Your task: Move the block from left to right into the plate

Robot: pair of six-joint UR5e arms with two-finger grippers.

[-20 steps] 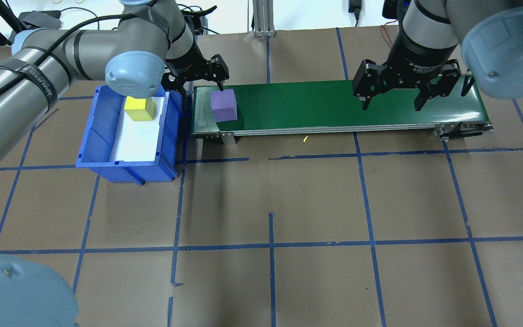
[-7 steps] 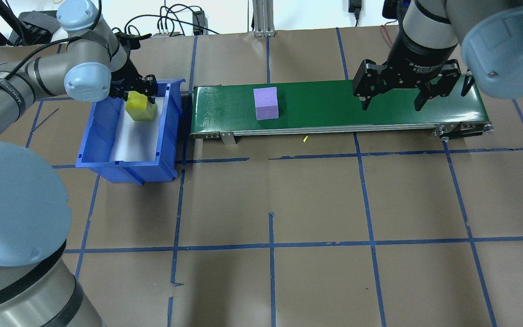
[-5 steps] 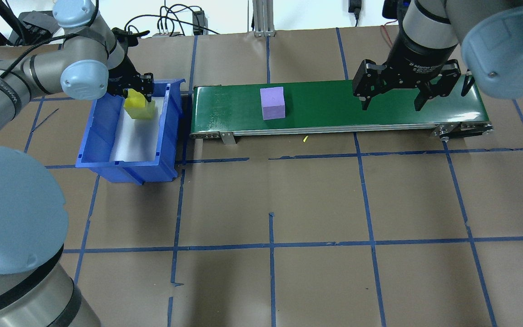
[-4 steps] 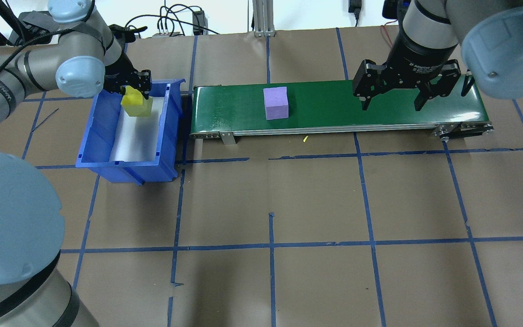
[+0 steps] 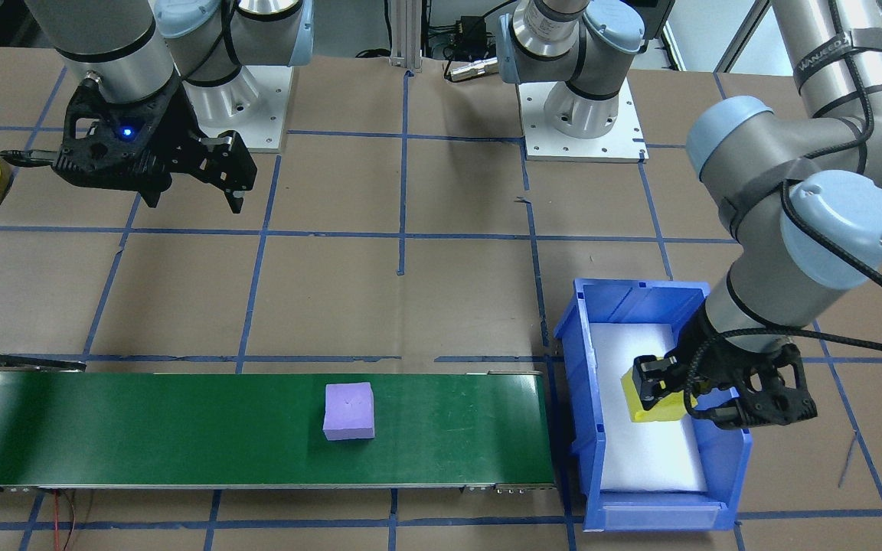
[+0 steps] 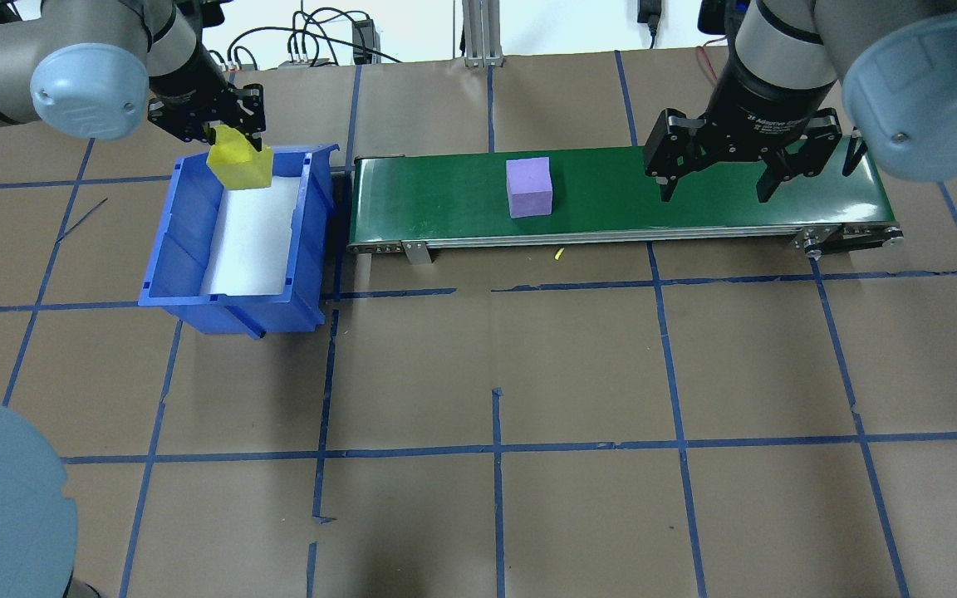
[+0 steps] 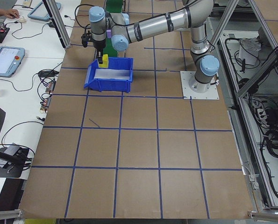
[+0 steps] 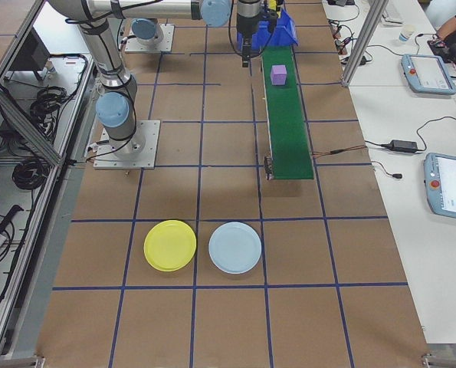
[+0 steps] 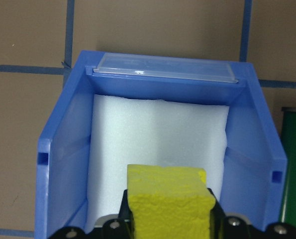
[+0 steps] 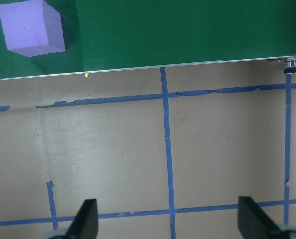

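Two blocks show: left gripper [image 6: 233, 137] fingers pinch the yellow block [image 6: 239, 164] above the blue bin [image 6: 188, 249], upper left; right gripper [image 6: 721, 176] fingers spread over the table beside the green belt [image 6: 611, 199]; purple block [image 6: 528, 188] mid-belt.

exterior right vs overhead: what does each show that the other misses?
Only exterior right: the yellow plate and a pale blue plate beside it on the table, past the belt's end, plus both arm bases.

Only overhead: the grip detail. The left gripper is shut on the yellow block, lifted over the bin; the right gripper is open above the table beside the belt.

Both: the purple block riding the belt, and the blue bin at the belt's far-left end.
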